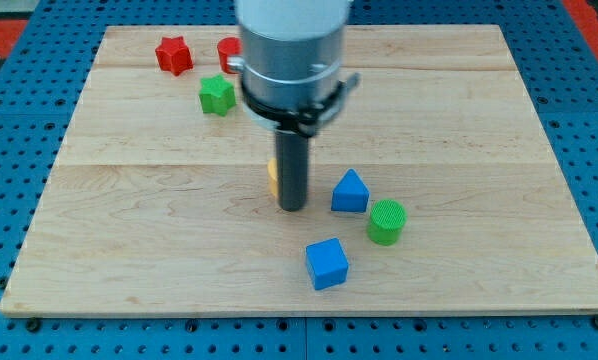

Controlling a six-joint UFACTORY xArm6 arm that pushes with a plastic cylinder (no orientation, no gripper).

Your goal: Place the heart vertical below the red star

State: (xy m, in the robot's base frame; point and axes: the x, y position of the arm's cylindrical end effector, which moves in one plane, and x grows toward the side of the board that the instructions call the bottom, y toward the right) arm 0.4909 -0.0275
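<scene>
The red star (174, 54) lies near the board's top left corner. My tip (292, 207) is moving over the board near its middle. A yellow block (272, 176), mostly hidden behind the rod, shows as a thin sliver touching the rod's left side; its shape cannot be made out. A second red block (227, 50) sits right of the star, partly hidden by the arm. A green star (217, 95) lies below and right of the red star.
A blue triangular block (350, 192) lies just right of my tip. A green cylinder (386, 221) sits right of it. A blue cube (327, 263) lies below my tip. The wooden board (129, 230) sits on a blue pegboard.
</scene>
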